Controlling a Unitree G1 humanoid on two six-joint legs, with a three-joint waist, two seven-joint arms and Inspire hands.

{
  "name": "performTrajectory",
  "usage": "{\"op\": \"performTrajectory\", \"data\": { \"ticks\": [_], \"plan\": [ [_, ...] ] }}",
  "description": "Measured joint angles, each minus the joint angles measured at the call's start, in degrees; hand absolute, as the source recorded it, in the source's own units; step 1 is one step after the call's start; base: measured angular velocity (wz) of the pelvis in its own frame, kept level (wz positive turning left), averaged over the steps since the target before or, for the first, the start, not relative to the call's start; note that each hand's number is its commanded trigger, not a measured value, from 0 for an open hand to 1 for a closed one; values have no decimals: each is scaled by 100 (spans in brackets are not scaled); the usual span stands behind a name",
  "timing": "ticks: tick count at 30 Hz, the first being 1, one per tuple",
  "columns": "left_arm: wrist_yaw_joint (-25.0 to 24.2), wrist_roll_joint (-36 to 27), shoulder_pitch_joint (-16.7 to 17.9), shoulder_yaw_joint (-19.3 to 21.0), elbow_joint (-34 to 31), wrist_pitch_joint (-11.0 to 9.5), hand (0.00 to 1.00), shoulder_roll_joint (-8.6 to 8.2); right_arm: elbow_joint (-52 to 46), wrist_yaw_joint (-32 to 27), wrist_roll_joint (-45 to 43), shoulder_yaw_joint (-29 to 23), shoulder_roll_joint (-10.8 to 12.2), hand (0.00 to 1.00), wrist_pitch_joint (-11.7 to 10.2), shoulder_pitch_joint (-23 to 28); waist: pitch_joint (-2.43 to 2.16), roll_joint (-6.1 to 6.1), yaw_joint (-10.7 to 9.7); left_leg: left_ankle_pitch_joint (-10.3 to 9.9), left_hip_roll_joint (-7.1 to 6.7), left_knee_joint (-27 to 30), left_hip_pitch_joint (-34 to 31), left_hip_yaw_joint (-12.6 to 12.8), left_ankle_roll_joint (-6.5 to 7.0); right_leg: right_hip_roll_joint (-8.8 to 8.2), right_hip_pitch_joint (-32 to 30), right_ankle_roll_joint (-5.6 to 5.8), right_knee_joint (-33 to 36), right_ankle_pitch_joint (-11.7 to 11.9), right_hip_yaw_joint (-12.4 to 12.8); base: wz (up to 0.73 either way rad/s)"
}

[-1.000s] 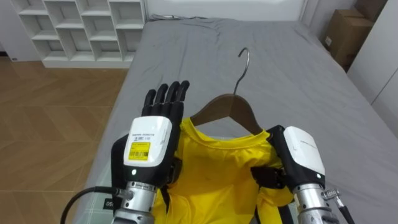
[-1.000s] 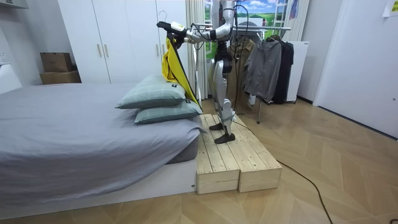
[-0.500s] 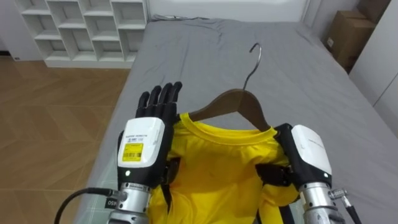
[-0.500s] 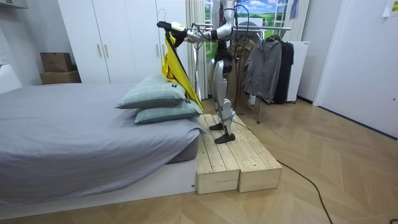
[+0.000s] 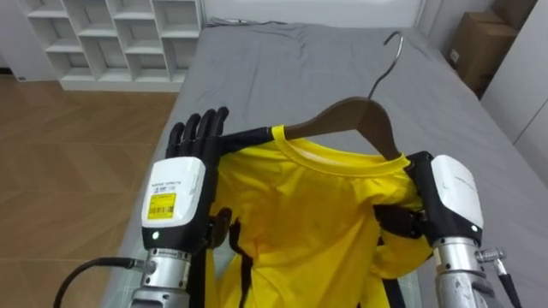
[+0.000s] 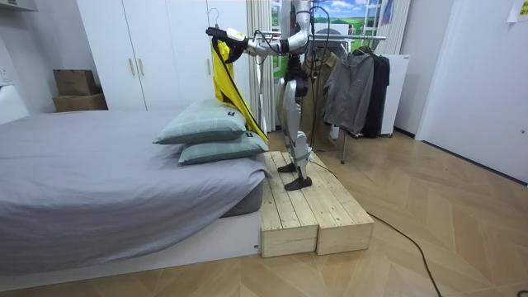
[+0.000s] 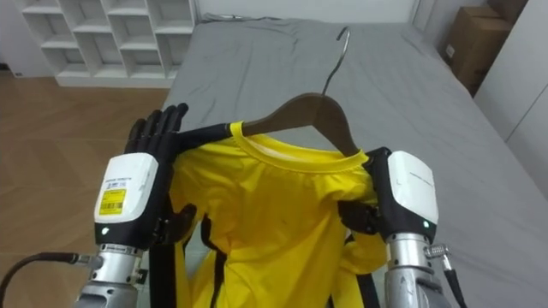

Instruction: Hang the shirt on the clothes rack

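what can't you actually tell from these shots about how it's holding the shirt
- Right hand grip: in the eye views, hidden behind the shoulder of the yellow shirt.
- Arm ends of the hanger: in the eye views, covered by the shirt.
- Shirt's hem: cut off by the bottom edge of the eye views.
- Room view: shirt and hanger are too small for any detail of the hold.

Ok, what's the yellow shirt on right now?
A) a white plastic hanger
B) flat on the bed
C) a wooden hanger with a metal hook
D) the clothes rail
C: the neck of the yellow shirt sits round the wooden hanger, metal hook up, above the bed.
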Motion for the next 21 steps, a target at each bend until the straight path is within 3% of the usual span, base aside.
{"op": "performTrajectory", "data": {
  "ticks": [5, 10, 16, 21],
  "plan": [
    [20, -14, 16, 292, 0, 45, 0, -3, 161, 0, 235, -3, -76, 100, 10, 3, -61, 84, 18, 0, -6, 0, 27, -24, 0, -8, 27, 0, 2, 1, -1, 0],
    [40, -23, 45, 348, 0, 100, 0, -16, 263, 6, 411, -47, -82, 100, 77, 9, -62, 85, 39, 0, -3, -2, 109, -24, 0, -4, 105, 0, -1, 1, -5, 0],
    [68, -574, 110, 370, -1, 100, 0, -36, 263, -112, 416, -121, -290, 100, 77, 16, -65, 73, 118, 2, -3, 1, 112, -20, 1, -6, 100, 0, 12, 1, 2, 0],
    [71, -710, 234, 552, 0, 92, 0, -35, 263, -231, 382, -234, -331, 100, 57, 78, -58, 20, 133, 1, 1, -1, 126, -24, 1, -3, 115, 0, 12, 1, 1, 0]
  ]
}}
